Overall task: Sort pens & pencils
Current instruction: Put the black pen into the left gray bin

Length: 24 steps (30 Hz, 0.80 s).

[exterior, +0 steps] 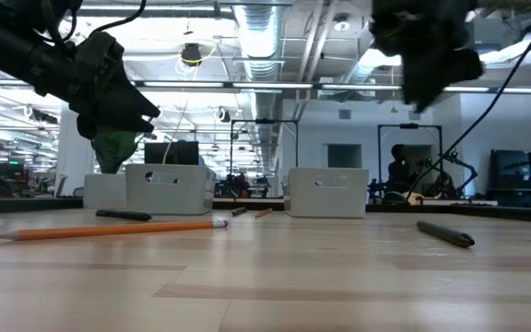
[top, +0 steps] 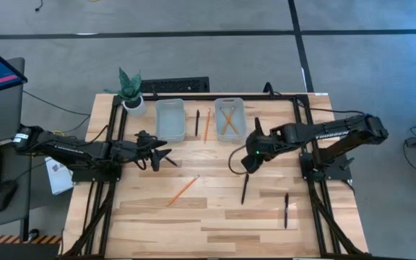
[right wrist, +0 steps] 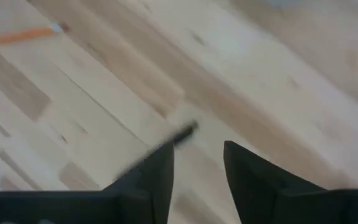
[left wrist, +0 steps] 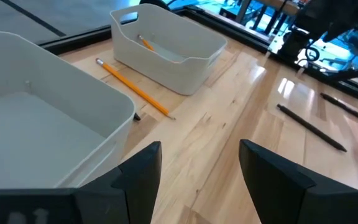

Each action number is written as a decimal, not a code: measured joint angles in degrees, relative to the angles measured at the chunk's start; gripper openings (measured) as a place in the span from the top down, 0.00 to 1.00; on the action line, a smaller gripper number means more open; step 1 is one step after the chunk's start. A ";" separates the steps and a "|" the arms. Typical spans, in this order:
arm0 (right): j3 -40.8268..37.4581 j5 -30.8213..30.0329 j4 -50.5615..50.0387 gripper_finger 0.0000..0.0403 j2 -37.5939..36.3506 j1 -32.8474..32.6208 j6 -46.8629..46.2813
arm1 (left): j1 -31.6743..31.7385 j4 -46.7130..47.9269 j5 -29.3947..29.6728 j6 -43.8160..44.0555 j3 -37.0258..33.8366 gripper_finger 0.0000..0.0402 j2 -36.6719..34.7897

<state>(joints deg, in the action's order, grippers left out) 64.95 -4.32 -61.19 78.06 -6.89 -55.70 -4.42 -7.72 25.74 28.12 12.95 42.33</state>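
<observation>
- Seeing 2 pencils lying crossed inside the right bin, so counting that bit as done.
- Looking into the left bin from above & finding nothing in it. Guessing it's for the pens, w/ none dropped in yet.
- Spotting 1 pen & 1 pencil lying side by side on the worktop, between the 2 bins but not in either.
- Counting 4 more things out on the open worktop: a pen by the left pincer, a loose pencil near the middle, a near pen to its right, & a far pen closer to the right front corner, well apart from the bins.
- Hovering over the top end of the near pen: the right pincer, fingers spread apart & holding nothing. Showing up in its wrist view too, w/ that pen poking out just beside one finger.
- Hanging just in front of the left bin: the left pincer, also spread wide & empty, prob. just waiting.
- Judging the job as less than half done: 2 of 4 pencils sorted, 0 of 4 pens sorted.
- Guessing the next bit is going down on the near pen, pinching it & carrying it to the left bin.
</observation>
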 joint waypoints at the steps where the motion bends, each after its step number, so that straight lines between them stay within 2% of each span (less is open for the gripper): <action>1: 0.00 0.06 -1.76 0.57 0.00 -0.99 -2.19 | 0.00 0.07 -0.01 -0.01 0.00 0.49 0.00; 4: 0.00 -0.35 -5.98 0.55 0.00 -3.46 -7.60 | 0.01 0.75 0.04 -0.17 0.00 0.49 0.02; 8: 0.00 -3.55 -6.54 0.53 0.00 -5.46 -10.79 | -0.01 0.75 0.44 -0.88 0.00 0.49 0.01; 15: 0.00 2.88 -13.67 0.53 0.00 -10.97 -22.30 | 0.01 0.78 0.47 -0.63 0.01 0.49 0.02; 19: 0.00 2.81 -18.46 0.52 0.00 -15.83 -27.63 | 0.01 1.14 0.48 -0.68 0.00 0.49 0.00; 21: 0.00 3.28 -19.45 0.52 0.00 -18.01 -32.79 | 0.01 1.12 0.48 -0.74 0.00 0.49 0.02; 24: 0.00 7.14 -19.39 0.52 0.00 -20.39 -41.04 | 0.00 1.10 0.48 -0.84 0.00 0.49 0.02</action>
<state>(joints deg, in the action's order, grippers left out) 64.95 2.83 -80.58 78.06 -27.27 -96.74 -4.41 -6.61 26.22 27.28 12.95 42.35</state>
